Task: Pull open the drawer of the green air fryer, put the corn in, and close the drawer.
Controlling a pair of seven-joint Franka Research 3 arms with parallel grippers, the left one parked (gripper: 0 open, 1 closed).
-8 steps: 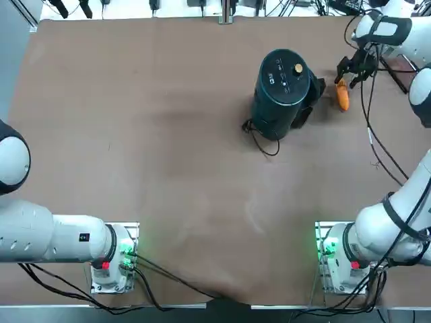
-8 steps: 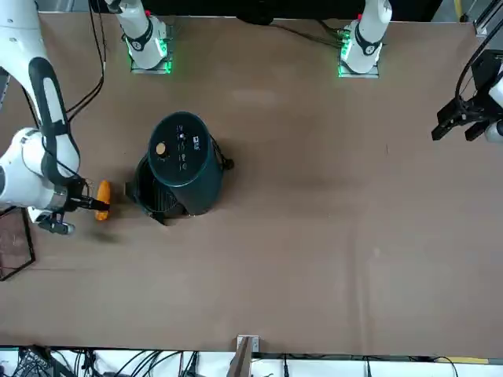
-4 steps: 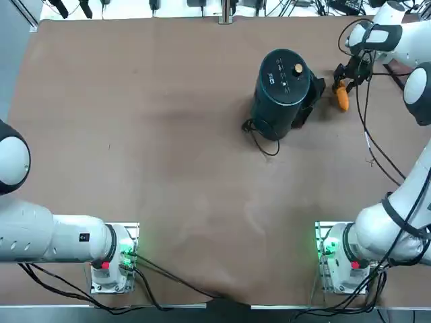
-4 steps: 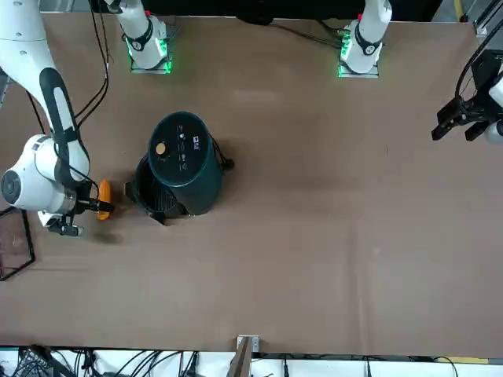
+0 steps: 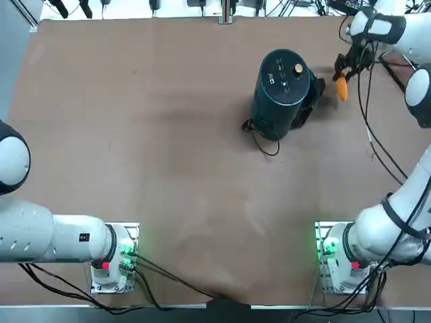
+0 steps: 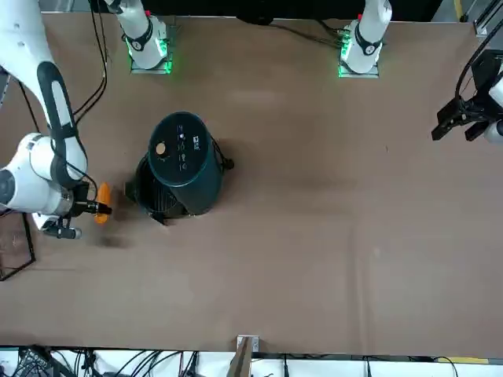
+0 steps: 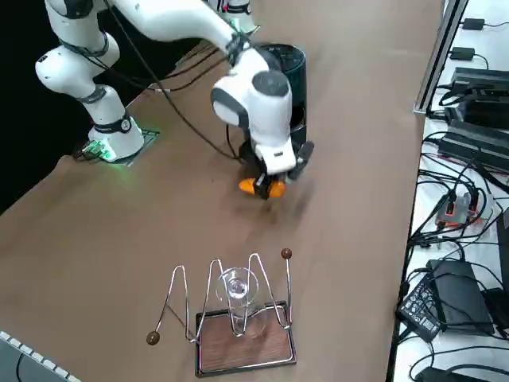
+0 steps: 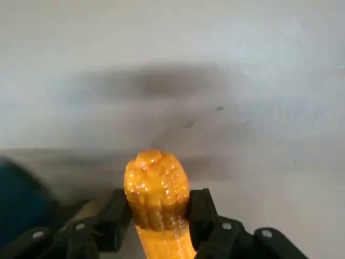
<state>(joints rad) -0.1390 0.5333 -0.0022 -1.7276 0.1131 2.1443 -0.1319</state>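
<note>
Pincer (image 8: 160, 208) clamped on the corn (image 8: 155, 181), held out on the drawer side of the fryer (image 6: 193, 174), seemingly lifted; the drawer (image 6: 155, 193) is opened, with loading and closing left to be done.

A broad brown table (image 5: 202, 202) is bearing the green air fryer (image 5: 278, 101), which is standing upright beyond the tabletop's middle, its dark drawer (image 6: 159, 194) jutting out from its side. A thin black cord (image 5: 263, 151) is curling onto the brown surface beside the appliance. Toward the table's right side, a silvery wire rack (image 7: 211, 293) with round brown knobs is standing around a clear glass vessel (image 7: 238, 287), with a dark-framed brown panel (image 7: 243, 344) sitting at the rack.
</note>
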